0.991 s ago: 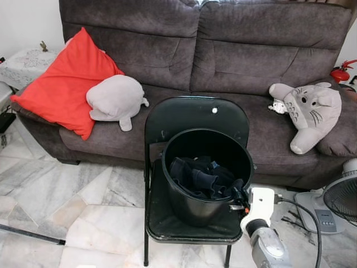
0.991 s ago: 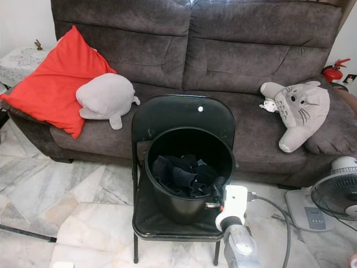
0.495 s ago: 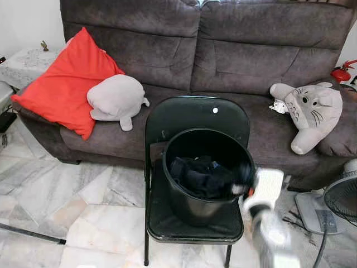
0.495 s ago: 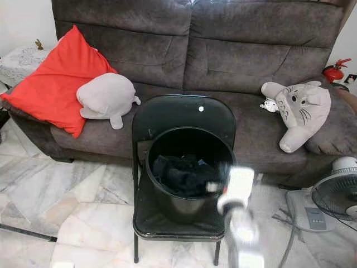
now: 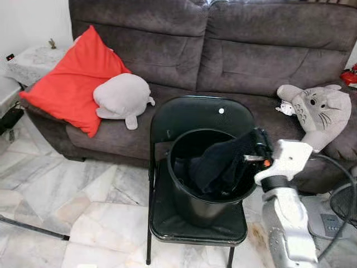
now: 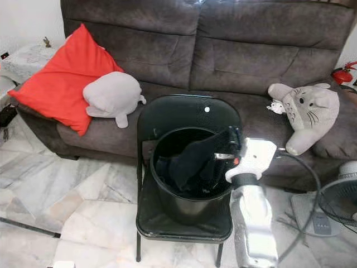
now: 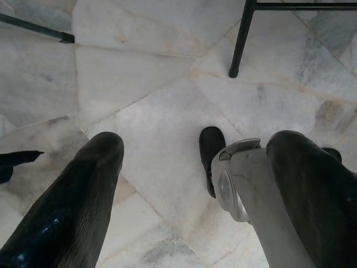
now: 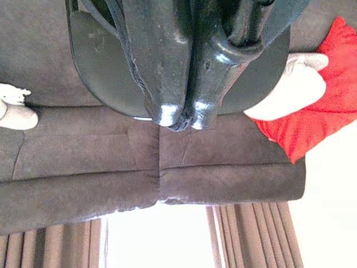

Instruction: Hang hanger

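Hanger: none can be made out; the task's only candidate is a dark garment (image 5: 223,162) drawn partly out of the black bucket (image 5: 189,195), landmark for this entry. Left of bucket: red cushion (image 5: 70,78), grey plush (image 5: 120,97) on sofa (image 5: 234,50). Beneath bucket: folding chair (image 5: 195,114). At bucket's right rim: right gripper (image 5: 260,149), fingers pressed together, pinching garment's upper edge. Right of bucket: cat plush (image 5: 318,109). Left gripper (image 7: 189,184): spread, idle above floor. Risk: trailing cloth may snag the rim, tipping bucket off chair, or slip from the thin pinch.
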Robot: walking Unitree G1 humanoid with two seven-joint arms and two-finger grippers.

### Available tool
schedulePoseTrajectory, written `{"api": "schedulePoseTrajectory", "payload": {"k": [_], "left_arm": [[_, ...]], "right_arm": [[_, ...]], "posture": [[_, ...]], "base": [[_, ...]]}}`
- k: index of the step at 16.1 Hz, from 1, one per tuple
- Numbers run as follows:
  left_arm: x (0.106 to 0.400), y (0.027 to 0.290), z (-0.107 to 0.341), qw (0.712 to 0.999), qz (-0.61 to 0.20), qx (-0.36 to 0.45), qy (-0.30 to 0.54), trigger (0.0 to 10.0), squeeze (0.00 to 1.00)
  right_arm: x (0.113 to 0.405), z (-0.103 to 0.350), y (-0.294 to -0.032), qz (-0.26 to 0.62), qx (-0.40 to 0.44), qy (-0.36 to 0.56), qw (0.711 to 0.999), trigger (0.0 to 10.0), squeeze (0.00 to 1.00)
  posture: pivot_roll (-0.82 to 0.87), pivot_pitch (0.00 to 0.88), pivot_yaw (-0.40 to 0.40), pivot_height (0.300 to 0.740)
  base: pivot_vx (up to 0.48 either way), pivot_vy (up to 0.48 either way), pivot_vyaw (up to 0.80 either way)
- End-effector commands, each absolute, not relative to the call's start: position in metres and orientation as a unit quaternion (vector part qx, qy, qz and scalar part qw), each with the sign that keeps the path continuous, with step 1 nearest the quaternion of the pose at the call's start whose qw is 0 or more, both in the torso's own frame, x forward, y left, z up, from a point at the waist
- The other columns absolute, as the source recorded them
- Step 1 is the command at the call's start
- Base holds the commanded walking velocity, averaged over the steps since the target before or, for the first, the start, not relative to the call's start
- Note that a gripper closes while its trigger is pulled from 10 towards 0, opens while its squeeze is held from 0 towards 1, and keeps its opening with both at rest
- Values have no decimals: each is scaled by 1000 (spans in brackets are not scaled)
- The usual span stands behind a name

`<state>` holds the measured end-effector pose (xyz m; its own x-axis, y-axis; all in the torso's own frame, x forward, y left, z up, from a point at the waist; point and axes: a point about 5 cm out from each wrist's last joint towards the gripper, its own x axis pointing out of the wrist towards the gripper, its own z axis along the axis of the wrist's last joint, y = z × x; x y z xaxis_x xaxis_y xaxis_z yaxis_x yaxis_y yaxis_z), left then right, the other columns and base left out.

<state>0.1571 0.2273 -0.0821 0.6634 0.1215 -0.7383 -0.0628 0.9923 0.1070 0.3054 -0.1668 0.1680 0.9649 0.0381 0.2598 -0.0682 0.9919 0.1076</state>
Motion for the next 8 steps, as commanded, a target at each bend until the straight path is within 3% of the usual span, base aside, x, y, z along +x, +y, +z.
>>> {"api": "schedulePoseTrajectory", "payload": {"k": [1, 3, 8], "left_arm": [[148, 227, -87, 903, 50, 37, 426, 10000, 0], [149, 227, -87, 902, 51, 37, 426, 10000, 0], [150, 227, -86, 903, 49, 37, 426, 10000, 0]], "right_arm": [[298, 178, -173, 16, 60, -142, 988, 0, 0], [286, 184, -183, 1, 46, -138, 989, 0, 0], [267, 161, -215, -16, -68, -10, 998, 0, 0]], "posture": [[-49, 116, -26, 740], [-57, 121, -26, 740], [-75, 124, -24, 740]], "base": [[0, 0, 0], [0, 0, 0], [0, 0, 0]]}}
